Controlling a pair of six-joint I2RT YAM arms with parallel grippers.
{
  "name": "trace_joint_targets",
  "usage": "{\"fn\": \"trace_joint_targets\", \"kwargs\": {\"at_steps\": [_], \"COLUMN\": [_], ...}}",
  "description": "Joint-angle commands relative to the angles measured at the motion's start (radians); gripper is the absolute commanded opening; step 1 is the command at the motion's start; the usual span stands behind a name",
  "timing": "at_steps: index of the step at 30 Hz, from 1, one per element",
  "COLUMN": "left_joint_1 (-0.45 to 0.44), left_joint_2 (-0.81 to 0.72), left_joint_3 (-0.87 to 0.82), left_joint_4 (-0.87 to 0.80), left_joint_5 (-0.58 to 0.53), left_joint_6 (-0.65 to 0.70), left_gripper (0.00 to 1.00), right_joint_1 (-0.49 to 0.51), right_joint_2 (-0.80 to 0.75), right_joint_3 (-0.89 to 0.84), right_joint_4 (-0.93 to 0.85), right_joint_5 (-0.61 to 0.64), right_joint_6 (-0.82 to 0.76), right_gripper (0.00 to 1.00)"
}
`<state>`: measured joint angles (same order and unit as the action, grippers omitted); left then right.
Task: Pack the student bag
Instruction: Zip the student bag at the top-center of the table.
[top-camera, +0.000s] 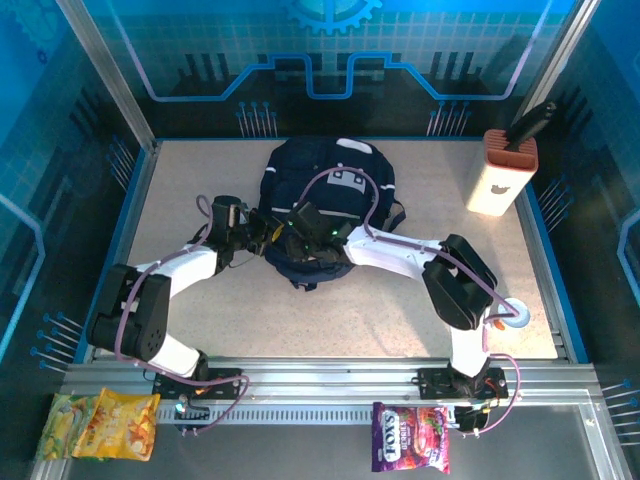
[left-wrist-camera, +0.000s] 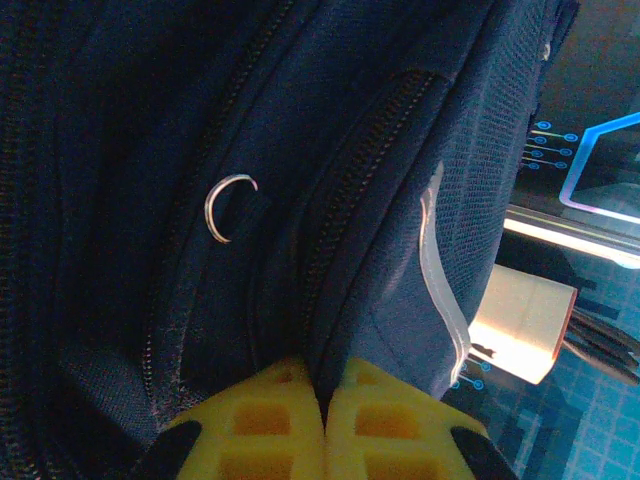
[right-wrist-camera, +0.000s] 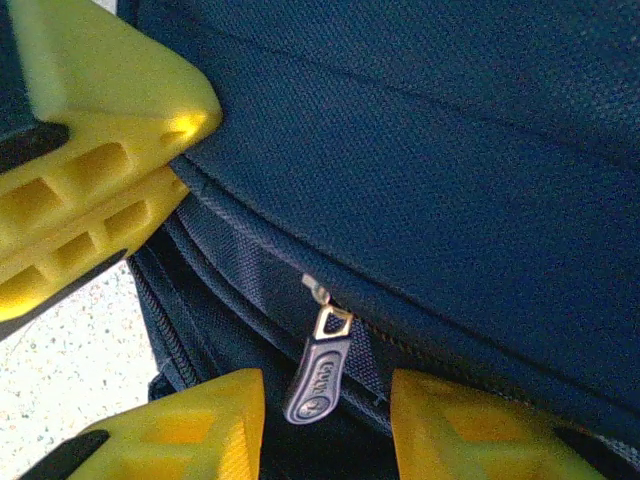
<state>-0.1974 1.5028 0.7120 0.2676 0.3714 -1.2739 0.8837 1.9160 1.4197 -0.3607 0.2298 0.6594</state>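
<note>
A speckled pale table (top-camera: 300, 330) sat inside a blue-lit booth with aluminium rails along its edges. At the far left of the near rail lay a yellow snack packet (top-camera: 100, 425). From that side the left gripper (left-wrist-camera: 322, 425) reached in to the left edge of the student bag (top-camera: 330, 190), which rested at the middle of the table toward the back wall. Its yellow pads were clenched together on a fold of navy fabric beside a zip line, below a small metal ring (left-wrist-camera: 228, 205).

Just to the right of that pinch, the right gripper (right-wrist-camera: 325, 410) stood released, its two fingers spread with the grey zipper pull (right-wrist-camera: 318, 372) hanging between them and touching neither. The pull's long axis pointed almost straight into the gap, tipped slightly, while the zip track ran crosswise toward the lower right. The right arm was plainly the nearer one to the pull, so closing on it looked like the step in hand, with the left hand's grip tensioning the cloth.

Further right, a purple snack packet (top-camera: 410, 437) lay on the near rail, and a white box (top-camera: 500, 180) with an orange top stood in the far right corner, well apart from the bag.
</note>
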Motion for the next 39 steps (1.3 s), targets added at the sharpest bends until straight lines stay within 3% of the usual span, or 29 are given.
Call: {"fn": "trace_joint_targets", "kwargs": {"at_steps": [1, 10, 17, 24, 32, 39], "left_joint_1": [-0.004, -0.008, -0.007, -0.002, 0.019, 0.027], "left_joint_2": [-0.048, -0.058, -0.067, -0.058, -0.042, -0.041], "left_joint_3": [0.033, 0.028, 0.035, 0.040, 0.034, 0.073], "left_joint_4": [0.033, 0.033, 0.010, -0.004, -0.019, -0.145], "left_joint_5": [0.044, 0.040, 0.025, 0.013, 0.006, 0.016], "left_joint_6": [0.025, 0.024, 0.039, 0.056, 0.085, 0.200], "left_gripper": [0.00, 0.00, 0.00, 0.00, 0.00, 0.00], "right_joint_1": [0.009, 0.004, 0.007, 0.003, -0.048, -0.137], "right_joint_2": [0.028, 0.054, 0.045, -0.072, -0.319, -0.434], "right_joint_3": [0.049, 0.111, 0.110, -0.031, -0.313, -0.385], "right_joint_4": [-0.041, -0.125, -0.200, -0.194, -0.112, -0.021], "right_joint_5": [0.029, 0.117, 0.188, 0.256, 0.346, 0.129], "right_joint_6": [0.044, 0.121, 0.131, 0.109, 0.071, -0.207], "right_gripper": [0.39, 0.40, 0.15, 0.04, 0.00, 0.00]}}
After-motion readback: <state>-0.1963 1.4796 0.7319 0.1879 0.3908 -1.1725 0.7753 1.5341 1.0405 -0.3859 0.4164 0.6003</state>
